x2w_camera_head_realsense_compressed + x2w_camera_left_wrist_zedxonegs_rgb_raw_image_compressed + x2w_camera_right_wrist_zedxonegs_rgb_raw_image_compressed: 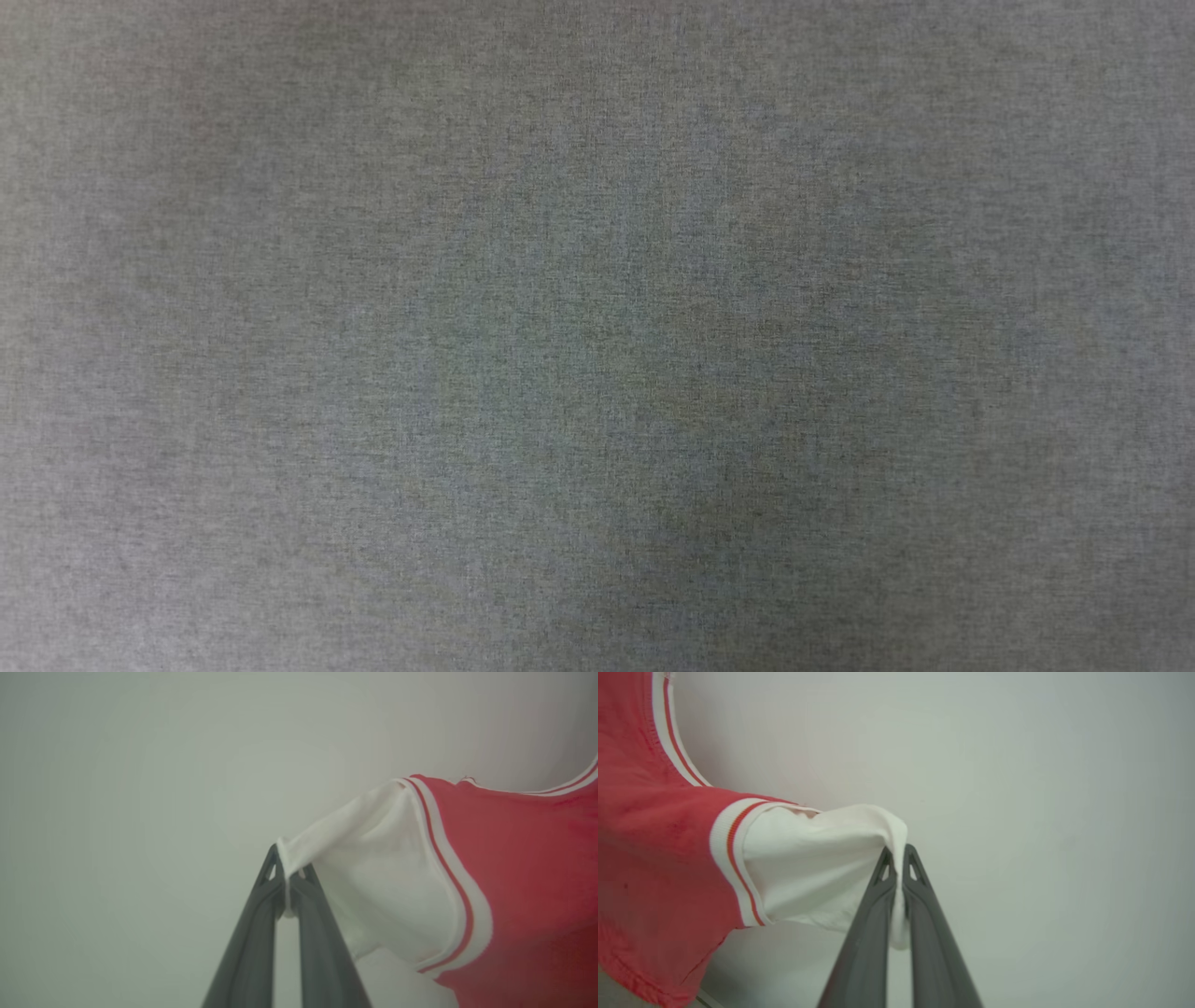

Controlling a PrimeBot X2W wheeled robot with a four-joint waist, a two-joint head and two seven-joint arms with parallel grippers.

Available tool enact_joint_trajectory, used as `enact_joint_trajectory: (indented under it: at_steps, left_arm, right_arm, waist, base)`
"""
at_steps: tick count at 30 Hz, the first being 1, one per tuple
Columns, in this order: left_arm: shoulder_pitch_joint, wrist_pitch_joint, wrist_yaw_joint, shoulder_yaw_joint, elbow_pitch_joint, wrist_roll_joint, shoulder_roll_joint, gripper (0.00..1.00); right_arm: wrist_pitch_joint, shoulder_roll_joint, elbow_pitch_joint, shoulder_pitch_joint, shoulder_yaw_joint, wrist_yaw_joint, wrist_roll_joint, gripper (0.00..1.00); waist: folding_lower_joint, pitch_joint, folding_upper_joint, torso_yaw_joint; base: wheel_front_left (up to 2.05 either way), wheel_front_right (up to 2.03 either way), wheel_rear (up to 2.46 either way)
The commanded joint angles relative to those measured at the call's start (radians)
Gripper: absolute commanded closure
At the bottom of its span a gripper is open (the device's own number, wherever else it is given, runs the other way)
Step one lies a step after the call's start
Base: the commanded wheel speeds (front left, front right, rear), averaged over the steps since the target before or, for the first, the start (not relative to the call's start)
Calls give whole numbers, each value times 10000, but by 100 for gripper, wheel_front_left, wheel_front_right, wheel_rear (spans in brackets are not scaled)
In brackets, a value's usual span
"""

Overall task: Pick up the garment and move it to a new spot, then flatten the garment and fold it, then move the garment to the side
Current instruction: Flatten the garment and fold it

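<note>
Pale plain backdrop; grey woven surface (597, 336) below. Held up between arms: red jersey T-shirt with white sleeves (514, 868). Both left gripper (286, 879) and right gripper (899, 872) pinch closed on sleeve tip. Risk: thin pinch slips if arms spread, shirt drops crumpled.

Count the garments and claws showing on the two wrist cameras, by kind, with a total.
Garment: 1, the red and white garment
Claws: 2, the left claw and the right claw, each shut on the garment
Total: 3
</note>
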Motion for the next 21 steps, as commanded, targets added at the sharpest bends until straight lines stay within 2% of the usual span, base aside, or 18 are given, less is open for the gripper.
enact_joint_trajectory:
  at_steps: [1, 9, 14, 17, 21]
  left_arm:
    - [352, -215, 33, 17, 162, -135, -87, 100]
    - [2409, -1415, 21, 119, 634, -918, -501, 100]
    - [4430, -1862, 143, 289, 296, -1463, -484, 100]
    - [5962, -1952, 379, 380, -241, -1724, -356, 100]
    - [8026, -1989, 938, 670, -1439, -1902, -106, 100]
  right_arm:
    - [-249, 90, 246, 316, 63, -14, 135, 100]
    - [-1811, 833, 1241, 2472, 35, -14, 1266, 100]
    - [-2785, 1164, 1334, 4297, 68, -14, 1938, 100]
    - [-3260, 1310, 1276, 5562, -103, -13, 2458, 100]
    - [-3619, 1367, 1043, 7190, -308, -13, 2675, 100]
  waist:
    - [-2, -52, 0, -17]
    - [-2, -861, 0, -185]
    - [-2, -1622, 0, -312]
    - [-2, -2107, 0, -349]
    - [-2, -2698, 0, -403]
  base:
    - [0, 0, 0]
    - [0, 0, 0]
    - [0, 0, 0]
    - [0, 0, 0]
    - [0, 0, 0]
